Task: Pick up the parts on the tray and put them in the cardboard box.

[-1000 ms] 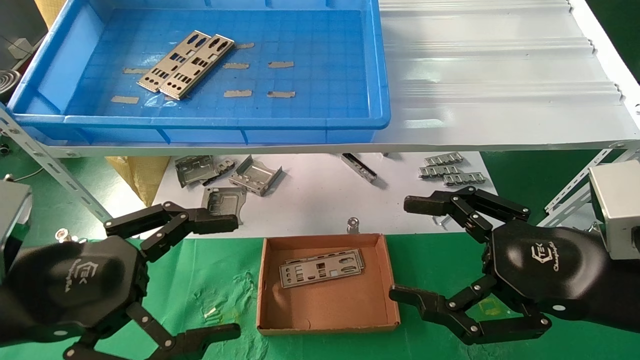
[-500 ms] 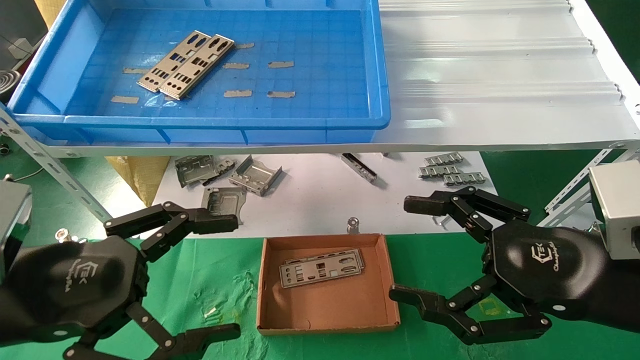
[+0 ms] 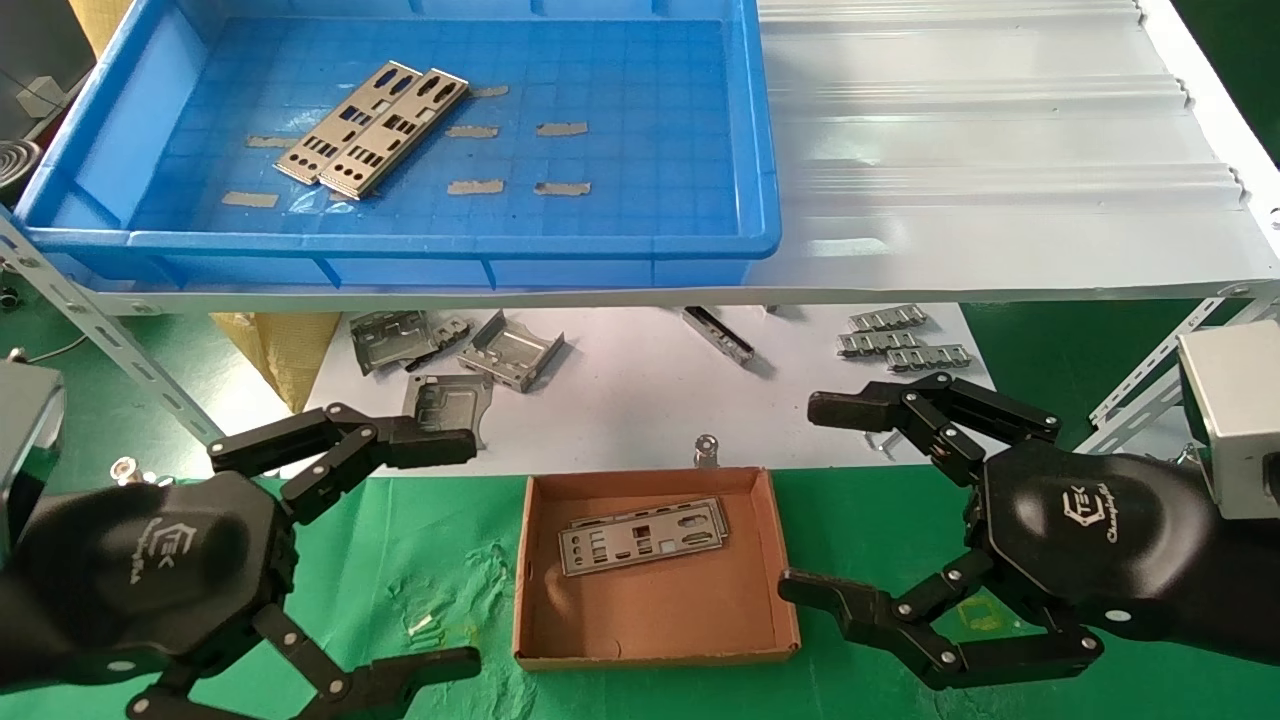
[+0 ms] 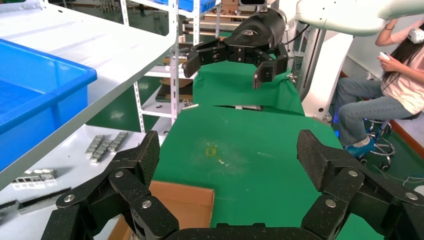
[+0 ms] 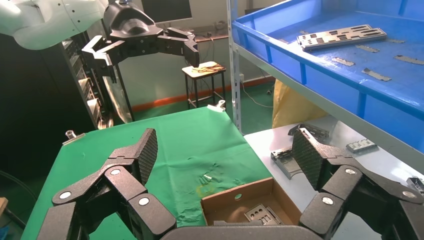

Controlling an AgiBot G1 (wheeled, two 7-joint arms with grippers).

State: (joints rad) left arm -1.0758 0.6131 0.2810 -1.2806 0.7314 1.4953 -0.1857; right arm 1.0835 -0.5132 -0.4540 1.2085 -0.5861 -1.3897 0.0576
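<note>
Both hands are held empty with fingers spread apart: left hand [image 3: 395, 555] at 8 o'clock, right hand [image 3: 825, 495] at 4 o'clock, flanking the cardboard box [image 3: 650, 625], where thin punched metal parts [image 3: 640, 535] already lie. Two parts [image 3: 372, 128] remain flat in the ribbed blue tray [image 3: 760, 130] at 11 o'clock; a reach there is judged next.
</note>
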